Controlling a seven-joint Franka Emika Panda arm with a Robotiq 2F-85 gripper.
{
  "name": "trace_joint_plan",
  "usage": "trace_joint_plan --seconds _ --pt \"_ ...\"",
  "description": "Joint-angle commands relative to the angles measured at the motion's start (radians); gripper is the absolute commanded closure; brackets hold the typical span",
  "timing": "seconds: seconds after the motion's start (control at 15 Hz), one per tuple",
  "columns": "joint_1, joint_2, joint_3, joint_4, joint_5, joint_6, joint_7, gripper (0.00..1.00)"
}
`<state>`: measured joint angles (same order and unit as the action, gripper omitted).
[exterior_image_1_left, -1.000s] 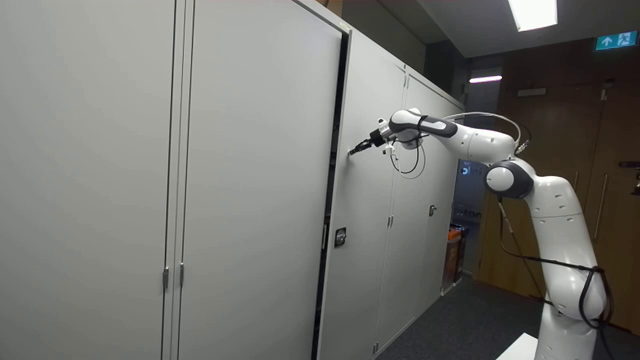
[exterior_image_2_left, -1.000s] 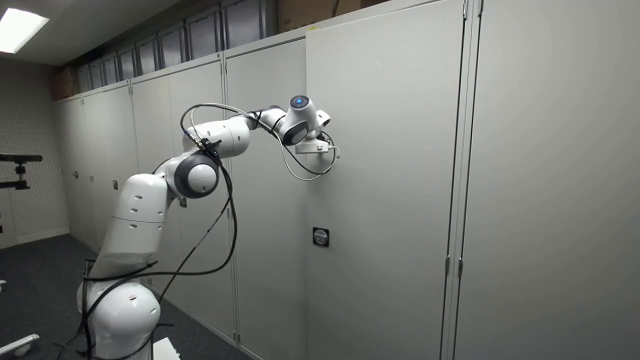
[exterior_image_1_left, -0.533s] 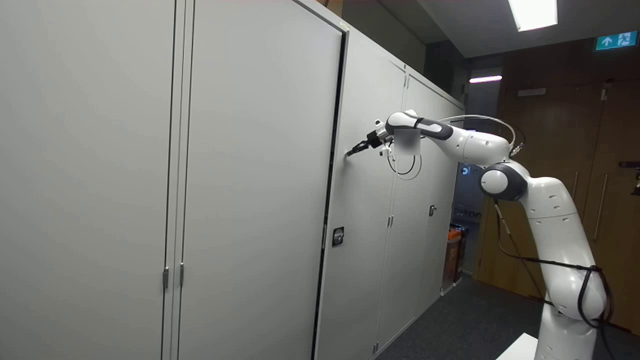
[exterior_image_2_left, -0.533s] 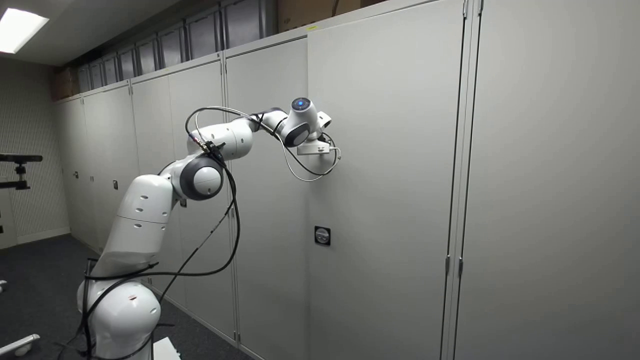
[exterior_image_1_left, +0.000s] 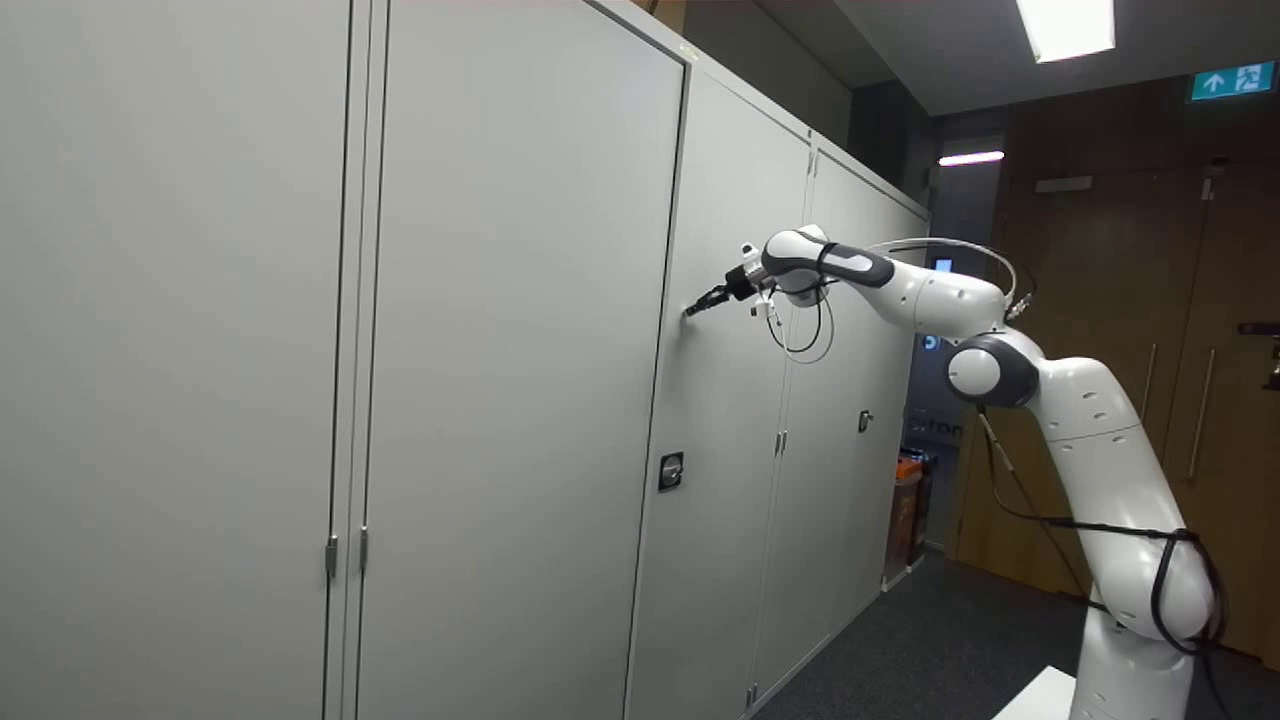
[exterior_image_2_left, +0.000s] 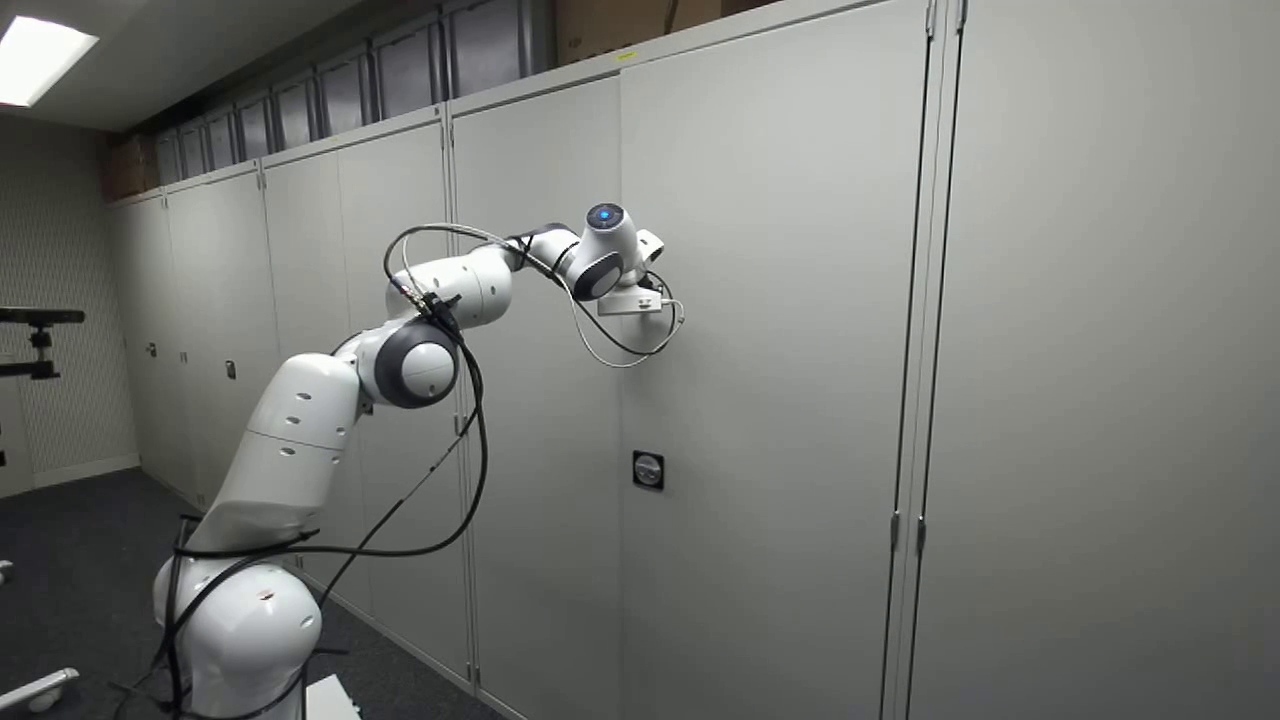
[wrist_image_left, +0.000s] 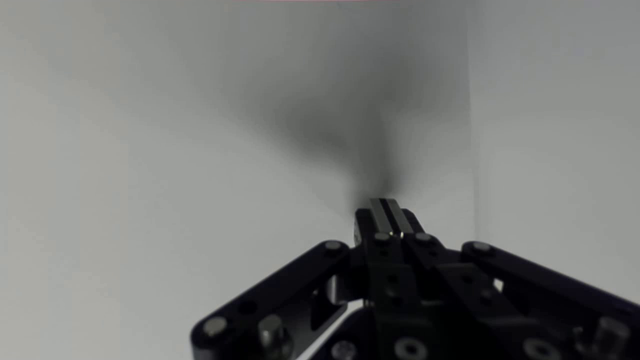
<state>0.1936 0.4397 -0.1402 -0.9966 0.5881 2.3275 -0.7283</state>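
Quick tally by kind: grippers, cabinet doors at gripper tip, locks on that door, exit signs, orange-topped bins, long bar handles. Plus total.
Grippers: 1
Cabinet doors at gripper tip: 1
Locks on that door: 1
Exit signs: 1
Orange-topped bins: 1
Long bar handles: 2
Total: 7

Dark grey floor (exterior_image_1_left: 900, 640); ceiling light panel (exterior_image_1_left: 1068, 28) on; green exit sign (exterior_image_1_left: 1232, 82) up high; brown wooden doors (exterior_image_1_left: 1100, 270); pale striped wall (exterior_image_2_left: 75, 230) at back.
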Motion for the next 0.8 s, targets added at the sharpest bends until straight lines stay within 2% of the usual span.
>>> trace_joint_plan --seconds 0.0,0.73 --pt "0.0 0.058 0.003 0.081 -0.005 0.032 -0.024 1.0" --pt "-0.003 0.103 0.003 0.136 -0.012 0.012 -0.022 1.0"
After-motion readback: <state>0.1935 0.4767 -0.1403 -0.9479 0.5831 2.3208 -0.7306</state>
